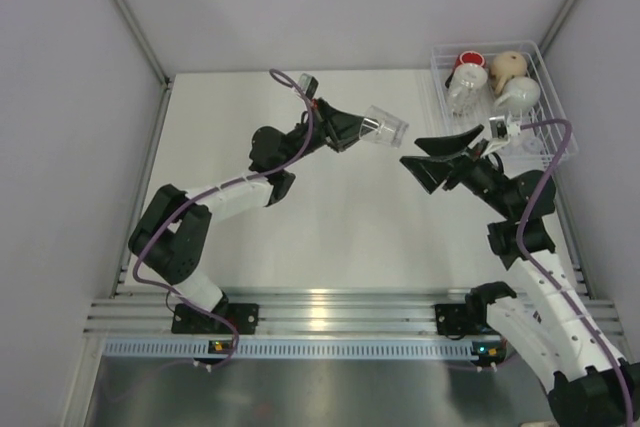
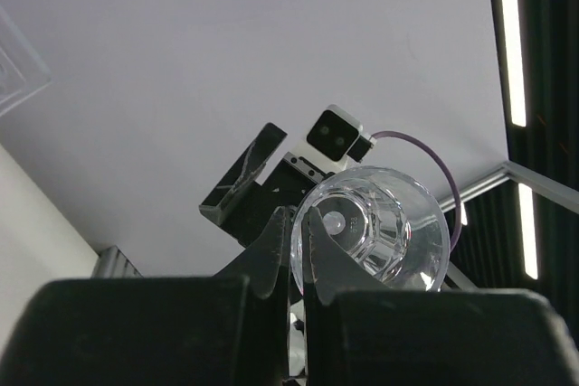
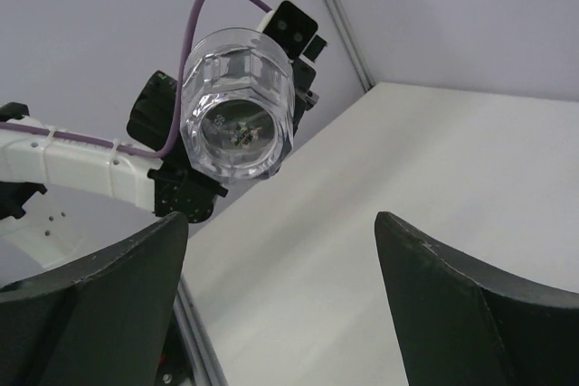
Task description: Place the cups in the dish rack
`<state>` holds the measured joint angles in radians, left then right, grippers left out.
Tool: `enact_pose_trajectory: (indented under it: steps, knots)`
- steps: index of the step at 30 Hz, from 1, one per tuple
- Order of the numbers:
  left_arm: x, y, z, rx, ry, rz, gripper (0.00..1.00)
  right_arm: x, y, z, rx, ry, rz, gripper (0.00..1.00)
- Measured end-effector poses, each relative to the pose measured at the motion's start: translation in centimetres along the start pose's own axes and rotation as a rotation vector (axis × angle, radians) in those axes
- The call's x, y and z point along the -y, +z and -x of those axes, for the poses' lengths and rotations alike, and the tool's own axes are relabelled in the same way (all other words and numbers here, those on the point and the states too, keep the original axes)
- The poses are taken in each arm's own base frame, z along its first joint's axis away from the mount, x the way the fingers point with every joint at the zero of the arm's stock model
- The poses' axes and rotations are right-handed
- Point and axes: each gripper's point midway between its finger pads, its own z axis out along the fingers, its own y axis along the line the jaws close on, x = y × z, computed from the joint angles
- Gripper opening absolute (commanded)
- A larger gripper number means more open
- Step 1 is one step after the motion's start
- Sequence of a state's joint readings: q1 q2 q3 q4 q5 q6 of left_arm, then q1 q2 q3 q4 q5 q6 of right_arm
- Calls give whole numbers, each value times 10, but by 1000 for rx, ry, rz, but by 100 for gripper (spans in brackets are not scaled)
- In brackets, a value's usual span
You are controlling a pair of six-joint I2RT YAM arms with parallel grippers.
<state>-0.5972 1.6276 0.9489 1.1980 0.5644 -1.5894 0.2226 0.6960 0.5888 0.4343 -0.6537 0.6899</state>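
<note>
My left gripper [image 1: 362, 129] is shut on the rim of a clear glass tumbler [image 1: 385, 128] and holds it on its side above the table, its base toward the right arm. The tumbler shows in the left wrist view [image 2: 375, 228] and in the right wrist view [image 3: 237, 117]. My right gripper [image 1: 428, 150] is open and empty, facing the tumbler a short way to its right. The clear plastic dish rack [image 1: 545, 97] stands at the back right and holds a red cup [image 1: 470, 61], a beige mug [image 1: 508, 67], a white mug [image 1: 520, 95] and a clear tumbler [image 1: 460, 94].
Grey walls close in the white table [image 1: 330, 217] on the left, back and right. A metal rail [image 1: 330, 312] with both arm bases runs along the near edge.
</note>
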Motion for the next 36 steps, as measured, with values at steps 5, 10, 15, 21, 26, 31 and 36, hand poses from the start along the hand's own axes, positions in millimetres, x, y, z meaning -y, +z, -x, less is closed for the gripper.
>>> enact_pose_trajectory:
  steps: [5, 10, 15, 21, 26, 31, 36]
  knots:
    - [13, 7, -18, -42, -65, -38, 0, -11, 13, 8, 8, -61, 34, 84]
    - [19, 11, -22, -35, -86, -58, 0, -22, 20, 21, 28, -134, 58, 77]
    - [20, 12, -20, -22, -91, -60, 0, -28, 22, 26, 51, -153, 69, 69]
    - [15, 10, -28, -33, -104, -52, 0, -35, 28, 30, 81, -164, 92, 73]
    - [5, 7, -34, -28, -125, -27, 0, -34, 32, 25, 76, -161, 88, 56]
    - [2, 6, -33, -14, -124, -24, 0, -33, 34, 24, 91, -154, 89, 28]
    - [1, 5, -33, -12, -123, -22, 9, -33, 34, 23, 113, -125, 94, 8]
